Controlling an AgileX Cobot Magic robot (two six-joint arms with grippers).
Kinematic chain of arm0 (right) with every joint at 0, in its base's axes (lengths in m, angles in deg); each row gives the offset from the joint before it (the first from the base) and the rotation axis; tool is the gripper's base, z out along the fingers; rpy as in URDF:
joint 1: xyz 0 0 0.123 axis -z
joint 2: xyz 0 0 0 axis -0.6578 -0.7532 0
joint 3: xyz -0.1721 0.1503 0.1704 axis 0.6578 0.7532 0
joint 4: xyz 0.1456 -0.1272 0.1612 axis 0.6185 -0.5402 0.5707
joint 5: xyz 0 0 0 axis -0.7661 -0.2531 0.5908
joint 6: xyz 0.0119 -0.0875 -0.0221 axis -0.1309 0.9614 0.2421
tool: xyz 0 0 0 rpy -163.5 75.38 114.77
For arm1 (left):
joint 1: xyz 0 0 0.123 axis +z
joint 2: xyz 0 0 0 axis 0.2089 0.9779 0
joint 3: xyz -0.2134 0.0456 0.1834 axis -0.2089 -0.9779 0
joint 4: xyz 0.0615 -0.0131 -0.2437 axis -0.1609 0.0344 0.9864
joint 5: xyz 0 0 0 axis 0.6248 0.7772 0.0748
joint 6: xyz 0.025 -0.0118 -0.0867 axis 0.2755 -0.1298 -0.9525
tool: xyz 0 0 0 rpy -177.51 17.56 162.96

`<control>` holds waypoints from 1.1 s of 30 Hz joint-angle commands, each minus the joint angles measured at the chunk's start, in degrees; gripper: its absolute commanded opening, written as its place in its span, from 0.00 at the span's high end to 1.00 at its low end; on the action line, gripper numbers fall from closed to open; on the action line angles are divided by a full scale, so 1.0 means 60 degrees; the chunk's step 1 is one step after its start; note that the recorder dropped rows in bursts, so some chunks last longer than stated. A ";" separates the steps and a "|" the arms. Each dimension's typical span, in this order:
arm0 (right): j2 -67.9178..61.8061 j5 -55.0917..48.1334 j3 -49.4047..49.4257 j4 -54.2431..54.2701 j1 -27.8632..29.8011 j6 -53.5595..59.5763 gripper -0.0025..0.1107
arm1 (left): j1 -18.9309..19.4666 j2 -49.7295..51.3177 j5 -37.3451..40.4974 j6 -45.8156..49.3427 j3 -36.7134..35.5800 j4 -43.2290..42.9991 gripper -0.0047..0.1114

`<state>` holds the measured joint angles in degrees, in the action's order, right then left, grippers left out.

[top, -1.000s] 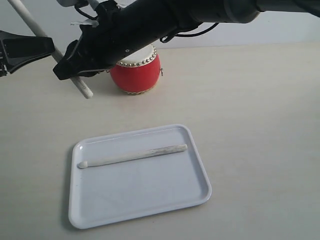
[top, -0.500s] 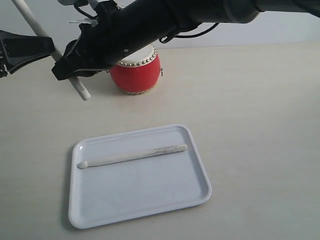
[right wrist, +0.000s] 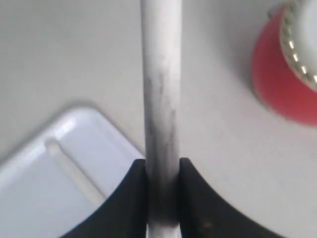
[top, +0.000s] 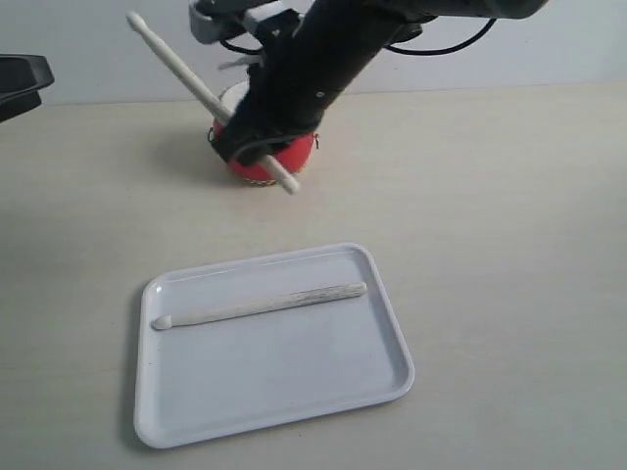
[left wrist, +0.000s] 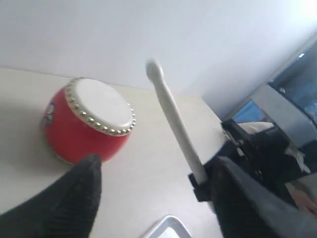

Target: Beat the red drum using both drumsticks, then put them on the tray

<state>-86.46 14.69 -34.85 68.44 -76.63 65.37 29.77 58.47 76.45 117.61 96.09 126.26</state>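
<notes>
The red drum stands at the back of the table, mostly hidden by my right arm; in the left wrist view the red drum shows whole, with a cream head. My right gripper is shut on one drumstick, which slants up to the left in front of the drum. In its own view the right gripper clamps that drumstick. The other drumstick lies across the white tray. My left gripper is open and empty, at the far left edge.
The beige table spreads right of the tray and drum. A pale wall rises behind the table. The right arm crosses from the upper right over the drum.
My right arm has swung right with its drumstick, from left of the drum to right in front of it. The left gripper has drawn back toward the left edge.
</notes>
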 commanded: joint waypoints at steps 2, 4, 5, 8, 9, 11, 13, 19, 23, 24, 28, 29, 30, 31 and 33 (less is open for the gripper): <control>0.0077 -0.2774 -0.0014 -0.2643 -0.0095 0.0122 0.98 | 0.0285 -0.0031 -0.0364 0.0479 -0.0030 0.0124 0.69; 0.0077 -0.3534 -0.0014 -0.2721 -0.0199 0.0607 0.98 | 0.0285 -0.0031 -0.0357 0.0646 -0.0030 0.0124 0.83; 0.0077 -0.3696 -0.0014 -0.2739 -0.0262 0.0857 0.98 | 0.0285 -0.0031 -0.0357 0.0712 -0.0030 0.0124 0.89; 0.0098 -0.3696 0.0154 -0.2916 -0.0542 0.1123 0.98 | 0.0285 -0.0031 -0.0357 0.0816 -0.0030 0.0124 0.96; 0.0095 -0.3696 0.0255 -0.2929 -0.0650 0.1339 0.98 | 0.0285 -0.0031 -0.0357 0.0816 -0.0030 0.0124 0.96; 0.0095 -0.3696 0.0569 -0.2953 -0.0990 0.1912 0.98 | 0.0285 -0.0031 -0.0338 0.0816 -0.0030 0.0124 0.96; 0.0095 -0.3696 0.0904 -0.3002 -0.1323 0.2252 0.98 | 0.0285 -0.0031 -0.0338 0.0816 -0.0030 0.0124 0.96; 0.0095 -0.3696 0.2070 -0.3283 -0.1976 0.3087 0.98 | 0.0285 -0.0031 0.0016 0.0816 -0.0030 0.0054 0.96; 0.0095 -0.3696 0.2430 -0.3414 -0.1976 0.3264 0.98 | 0.0285 -0.0031 0.0360 0.0816 -0.0030 0.0054 0.96; 0.0095 -0.3662 0.2451 -0.3414 -0.1976 0.3349 0.98 | 0.0285 -0.0031 0.0381 0.0816 -0.0030 0.0054 0.96; 0.0074 -0.2983 0.2494 -0.3051 -0.1976 0.3988 0.98 | 0.0285 -0.0031 0.0381 0.0816 -0.0030 0.0054 0.96; 0.0051 -0.2834 0.2494 -0.2862 -0.1976 0.4150 0.98 | 0.0285 -0.0031 0.0381 0.0816 -0.0030 0.0054 0.96; 0.0006 -0.2746 0.2494 -0.2737 -0.1976 0.4329 0.98 | 0.0285 -0.0031 0.0381 0.0816 -0.0030 0.0054 0.96; -0.0071 -0.2717 0.2494 -0.2621 -0.1976 0.4463 0.98 | 0.0285 -0.0031 0.0381 0.0816 -0.0030 0.0054 0.96; -0.0234 -0.2665 0.2494 -0.2594 -0.1976 0.4481 0.98 | 0.0285 -0.0031 0.0381 0.0816 -0.0030 0.0054 0.96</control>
<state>-86.88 -2.53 -20.22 51.91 -88.41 90.69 31.33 58.47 77.84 122.10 96.09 126.18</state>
